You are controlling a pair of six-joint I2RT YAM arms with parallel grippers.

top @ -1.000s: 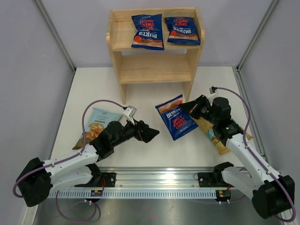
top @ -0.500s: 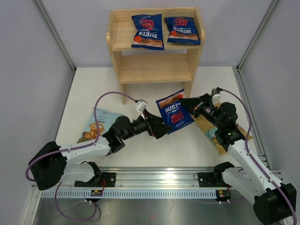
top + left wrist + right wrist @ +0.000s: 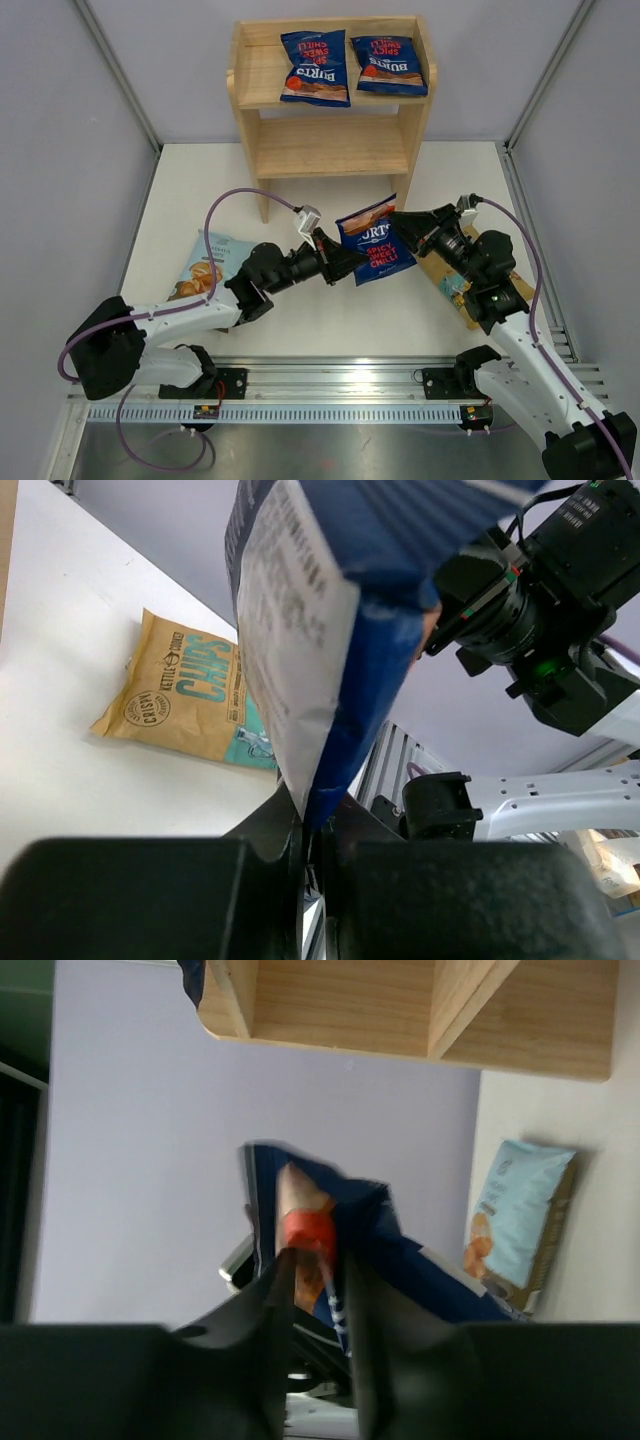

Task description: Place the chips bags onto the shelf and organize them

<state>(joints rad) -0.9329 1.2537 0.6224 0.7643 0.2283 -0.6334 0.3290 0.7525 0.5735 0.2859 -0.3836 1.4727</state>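
A dark blue chips bag (image 3: 375, 245) hangs in the air between both arms, in front of the shelf (image 3: 330, 145). My left gripper (image 3: 350, 262) is shut on its lower left edge; in the left wrist view the bag (image 3: 330, 610) rises from the pinched jaws (image 3: 315, 825). My right gripper (image 3: 398, 218) is at the bag's upper right corner, jaws slightly open, with the bag's edge (image 3: 300, 1210) between the fingers (image 3: 320, 1260). Two more dark blue bags (image 3: 315, 67) (image 3: 390, 65) lie on the top tier. A pale blue bag (image 3: 210, 262) and a tan bag (image 3: 185, 700) lie on the table.
The shelf's lower tier (image 3: 335, 150) holds nothing. The tan bag (image 3: 440, 268) lies partly under the right arm, the pale blue bag beside the left arm. Grey walls close in both sides, and a metal rail (image 3: 330, 385) runs along the near edge.
The left arm reached right and its open gripper shut on the dark blue bag. The right gripper lifted the bag toward the shelf and has loosened its jaws.
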